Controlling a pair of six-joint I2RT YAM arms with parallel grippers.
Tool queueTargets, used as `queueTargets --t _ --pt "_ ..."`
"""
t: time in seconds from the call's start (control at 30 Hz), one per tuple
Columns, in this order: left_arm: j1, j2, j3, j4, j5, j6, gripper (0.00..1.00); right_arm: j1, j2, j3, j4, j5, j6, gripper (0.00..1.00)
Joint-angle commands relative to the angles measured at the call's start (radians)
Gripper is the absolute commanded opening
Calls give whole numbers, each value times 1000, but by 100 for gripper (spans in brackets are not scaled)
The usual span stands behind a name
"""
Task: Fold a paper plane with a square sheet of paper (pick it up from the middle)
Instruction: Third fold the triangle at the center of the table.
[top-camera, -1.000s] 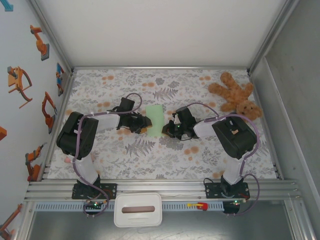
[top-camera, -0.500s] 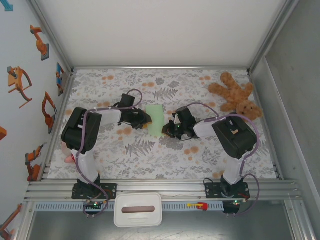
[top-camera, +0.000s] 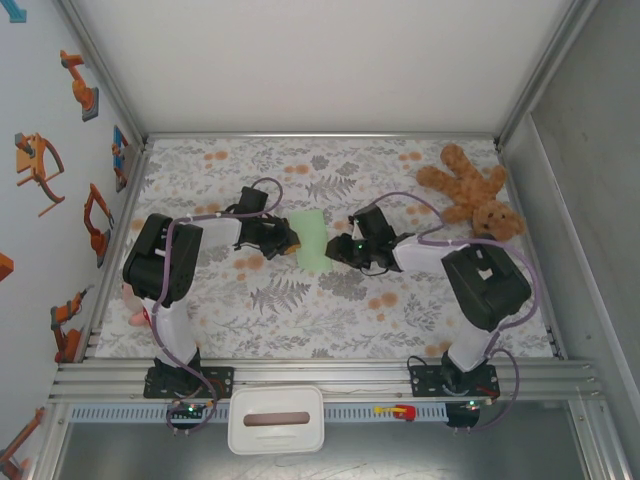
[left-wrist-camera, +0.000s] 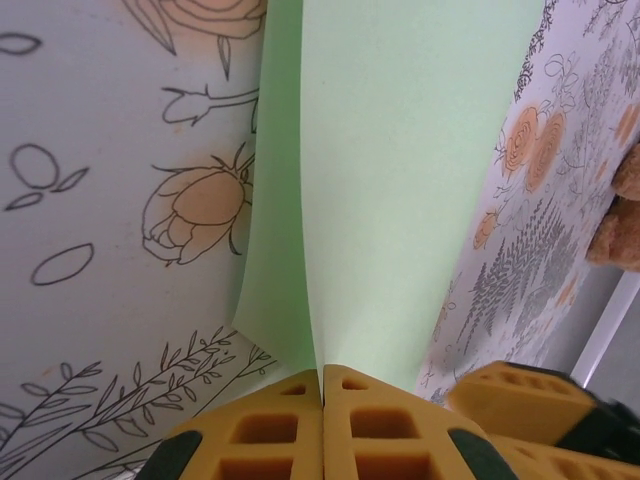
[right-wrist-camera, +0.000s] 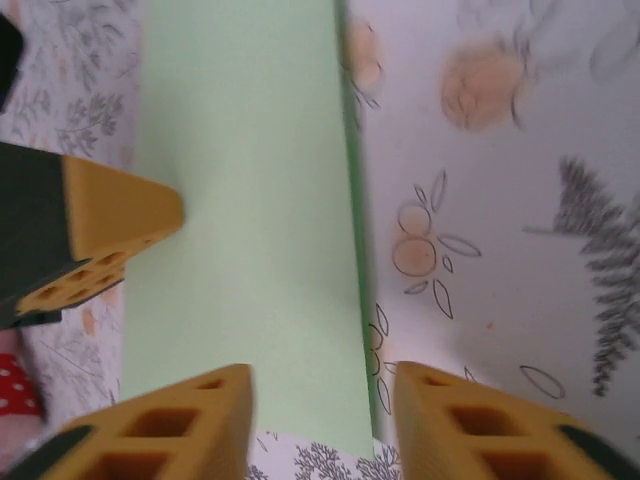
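Left pincer (left-wrist-camera: 322, 380) nips sheet (left-wrist-camera: 400, 180), seemingly folded; top cropped.

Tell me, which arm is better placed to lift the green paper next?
Left. The left claw is shut on one edge of the paper, while the right claw hangs open over the opposite edge, holding nothing.

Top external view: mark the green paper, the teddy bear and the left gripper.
green paper (top-camera: 313, 238): top external view, middle of the folded strip.
teddy bear (top-camera: 466, 186): top external view, its belly.
left gripper (top-camera: 291, 241): top external view, between its fingertips.
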Motion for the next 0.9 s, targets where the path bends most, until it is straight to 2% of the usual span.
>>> queueTargets --t 0.0,0.03,0.07,0.13,0.4,0.63,0.87 --pt "4 -32 14 -34 -5 -32 7 5 -78 50 -79 112 -198 51" --pt "4 -33 17 -40 -4 -38 7 12 -85 60 -93 131 -239 53" --pt "3 -32 22 -45 -4 -47 7 23 -91 75 -116 155 -285 63" --pt "3 -35 26 -50 -4 -67 7 53 -98 91 -145 216 -381 65" --pt "0 -37 54 -100 -4 -112 8 216 -97 67 -51 302 -690 64" --pt "0 -23 77 -128 -5 -123 8 304 -22 50 30 379 -810 64" --pt "-1 -18 85 -146 -6 -124 8 325 47 40 84 442 -866 62"
